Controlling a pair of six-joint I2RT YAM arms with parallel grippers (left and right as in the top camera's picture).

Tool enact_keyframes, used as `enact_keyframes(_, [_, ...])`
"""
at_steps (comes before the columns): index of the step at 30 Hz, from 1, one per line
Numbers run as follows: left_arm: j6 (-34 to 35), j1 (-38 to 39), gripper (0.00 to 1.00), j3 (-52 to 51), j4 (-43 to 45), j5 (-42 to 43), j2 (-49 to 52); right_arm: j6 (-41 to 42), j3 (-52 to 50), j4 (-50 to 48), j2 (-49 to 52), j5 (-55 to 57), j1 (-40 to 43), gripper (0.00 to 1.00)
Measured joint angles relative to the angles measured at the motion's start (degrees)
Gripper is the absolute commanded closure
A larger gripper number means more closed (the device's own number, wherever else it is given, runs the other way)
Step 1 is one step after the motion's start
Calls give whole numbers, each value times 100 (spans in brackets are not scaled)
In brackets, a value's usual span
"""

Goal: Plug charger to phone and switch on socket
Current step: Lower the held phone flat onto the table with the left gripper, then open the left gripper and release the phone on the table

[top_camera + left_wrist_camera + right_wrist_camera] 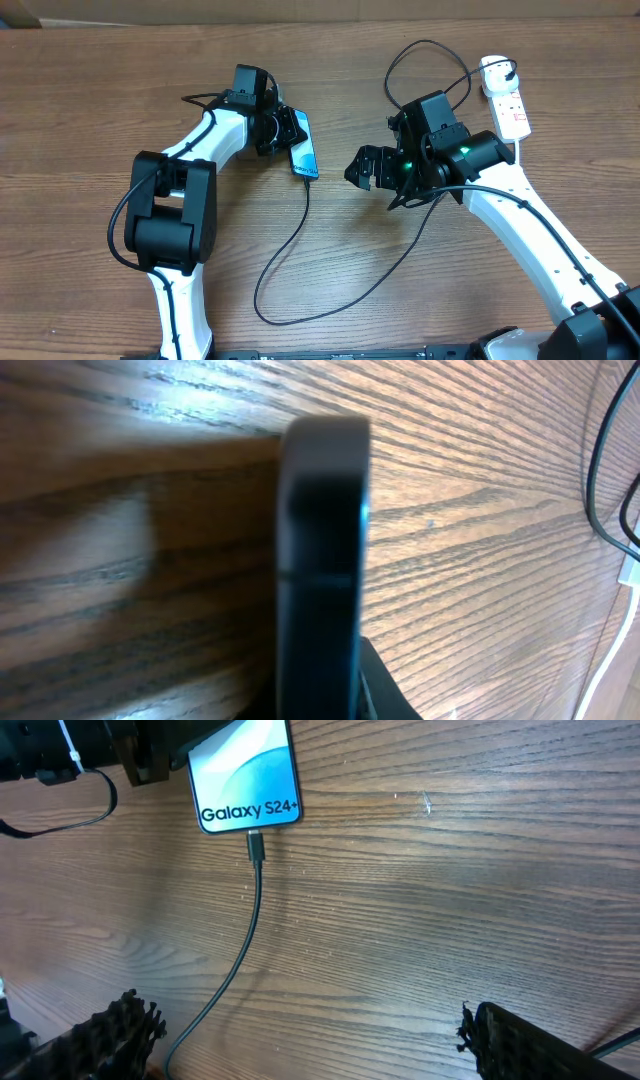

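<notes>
The phone [304, 150] lies left of centre on the wooden table, and my left gripper [288, 131] is shut on its left long side. In the left wrist view its dark edge [322, 560] stands upright between the jaws. The right wrist view shows the blue "Galaxy" screen [245, 770] with the charger's black connector [256, 848] seated in the phone's bottom edge. The charger cable [262, 285] loops toward the front and back toward the white adapter [496, 70] on the socket [512, 108] at the far right. My right gripper [364, 168] hovers open right of the phone, its fingers [515, 1040] wide apart.
The thick white cord [608, 660] and a loop of black cable [598, 460] show at the right edge of the left wrist view. Another loop of black cable [420, 50] lies behind my right arm near the socket.
</notes>
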State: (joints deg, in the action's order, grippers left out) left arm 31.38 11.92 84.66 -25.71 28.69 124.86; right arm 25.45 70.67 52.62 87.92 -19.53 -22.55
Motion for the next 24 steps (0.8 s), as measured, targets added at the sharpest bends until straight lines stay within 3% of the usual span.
enact_keyframes(12, [-192, -177, 80, 0, 133, 17, 92, 4, 0, 144, 0, 2, 0, 0])
enact_keyframes(24, [-332, -415, 57, 46, 157, 66, 92, 2, 0, 136, 0, 0, 0, 0])
